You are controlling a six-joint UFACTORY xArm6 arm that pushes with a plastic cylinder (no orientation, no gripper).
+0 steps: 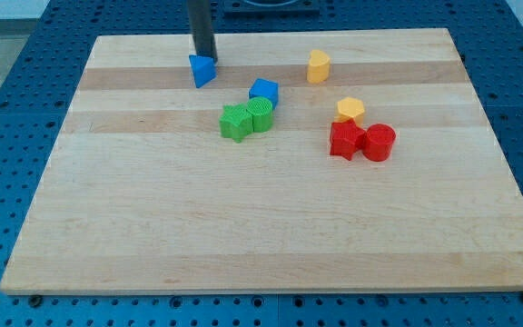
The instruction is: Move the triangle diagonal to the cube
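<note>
A blue triangle [202, 71] lies near the view's top left of the wooden board [152, 227]. My tip [207, 60] stands at the triangle's upper edge, touching or almost touching it. A blue cube [263, 92] sits to the right of and slightly below the triangle, about a block's width apart from it.
A green star [235, 122] and a green cylinder [261, 114] sit just below the blue cube. A yellow block [318, 66] is at the top, right of centre. A yellow hexagon [350, 110], a red star [345, 140] and a red cylinder [379, 142] cluster at the right.
</note>
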